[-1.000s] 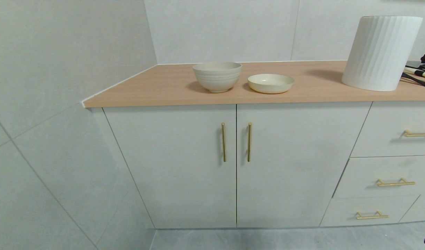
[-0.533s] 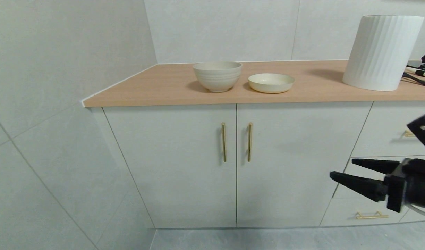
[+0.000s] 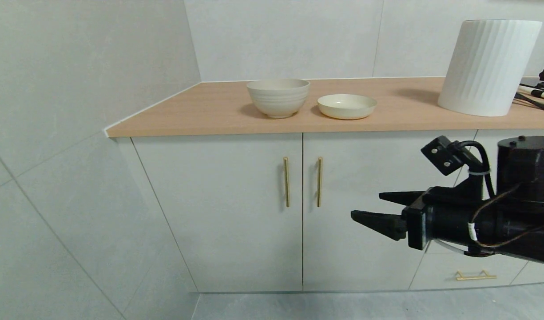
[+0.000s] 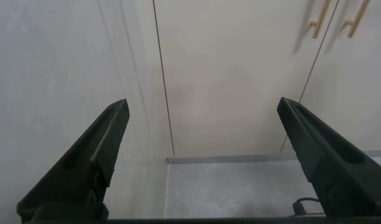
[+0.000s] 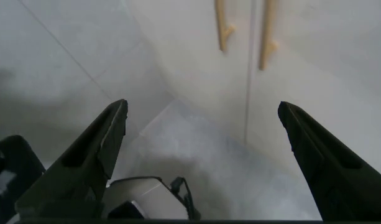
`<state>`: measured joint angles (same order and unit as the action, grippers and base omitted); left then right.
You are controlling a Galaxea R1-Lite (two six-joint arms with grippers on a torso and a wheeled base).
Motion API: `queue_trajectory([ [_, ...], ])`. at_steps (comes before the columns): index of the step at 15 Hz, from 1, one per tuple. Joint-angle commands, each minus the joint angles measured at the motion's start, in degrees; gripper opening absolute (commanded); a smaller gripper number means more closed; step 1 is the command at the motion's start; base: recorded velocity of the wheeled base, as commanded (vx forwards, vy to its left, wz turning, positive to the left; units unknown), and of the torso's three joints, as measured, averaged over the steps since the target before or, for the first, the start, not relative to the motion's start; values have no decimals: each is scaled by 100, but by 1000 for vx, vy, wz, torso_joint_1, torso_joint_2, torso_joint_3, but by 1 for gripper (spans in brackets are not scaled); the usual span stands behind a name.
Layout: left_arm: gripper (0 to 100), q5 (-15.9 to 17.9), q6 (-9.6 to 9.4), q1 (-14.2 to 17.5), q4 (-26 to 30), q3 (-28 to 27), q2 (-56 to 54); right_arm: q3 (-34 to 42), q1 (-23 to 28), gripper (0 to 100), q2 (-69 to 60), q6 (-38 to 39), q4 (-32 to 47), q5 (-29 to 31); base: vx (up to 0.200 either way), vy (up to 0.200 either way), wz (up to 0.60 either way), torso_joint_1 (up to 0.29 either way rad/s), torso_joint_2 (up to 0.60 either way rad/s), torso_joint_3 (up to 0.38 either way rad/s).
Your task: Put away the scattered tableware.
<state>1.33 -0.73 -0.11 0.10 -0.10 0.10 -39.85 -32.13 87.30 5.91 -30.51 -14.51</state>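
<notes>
A beige ribbed bowl (image 3: 278, 98) and a shallow cream plate (image 3: 347, 106) stand side by side on the wooden countertop (image 3: 200, 115). Below the counter, my right gripper (image 3: 366, 205) hangs open with nothing in it. It is in front of the right cabinet door (image 3: 369, 178) and points toward the two gold handles (image 3: 319, 181). The right wrist view looks between the open fingers of the right gripper (image 5: 201, 111) at those handles (image 5: 265, 37) and the floor. My left gripper (image 4: 202, 112) is open and empty, low before the cabinet's left side.
A tall white ribbed container (image 3: 489, 66) stands on the counter's right, with several dark utensils (image 3: 538, 93) beyond it. Drawers with gold pulls (image 3: 476, 276) lie right of the doors. A tiled wall (image 3: 76, 133) closes off the left side.
My right arm has come in from the right edge and moved left in front of the right cabinet door. The bowl and the plate have stayed put.
</notes>
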Motion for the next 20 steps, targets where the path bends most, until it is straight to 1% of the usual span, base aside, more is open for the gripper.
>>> queue_trajectory([
  [1,100,-10,-6,2,-1,1,8,-322,-162,100,780,15,-51,-8,0,0,0,0,0,0],
  [2,100,-10,3,2,-1,1,8,-436,-285,100,1026,50,-130,9,0,0,0,0,0,0],
  [4,100,-10,3,2,-1,1,8,-726,-311,100,1299,323,-376,27,0,0,0,0,0,0],
  [5,100,-10,3,2,-1,1,8,-990,-302,100,1510,586,-403,62,0,0,0,0,0,0],
  [6,100,-1,-6,2,-1,1,8,-1086,-302,100,1624,674,-403,71,0,0,0,0,0,0],
  [8,100,-10,3,2,-1,1,8,-1359,-162,100,2090,938,-420,273,0,0,0,0,0,0],
  [11,100,-10,3,2,-1,1,8,-1622,-109,100,2476,1035,-456,334,0,0,0,0,0,0],
  [16,100,-10,3,2,-1,1,8,-1816,85,100,3188,1474,-1730,194,0,0,0,0,0,0],
  [20,100,-10,3,2,-1,1,8,-2053,120,100,3434,1492,-1862,176,0,0,0,0,0,0],
])
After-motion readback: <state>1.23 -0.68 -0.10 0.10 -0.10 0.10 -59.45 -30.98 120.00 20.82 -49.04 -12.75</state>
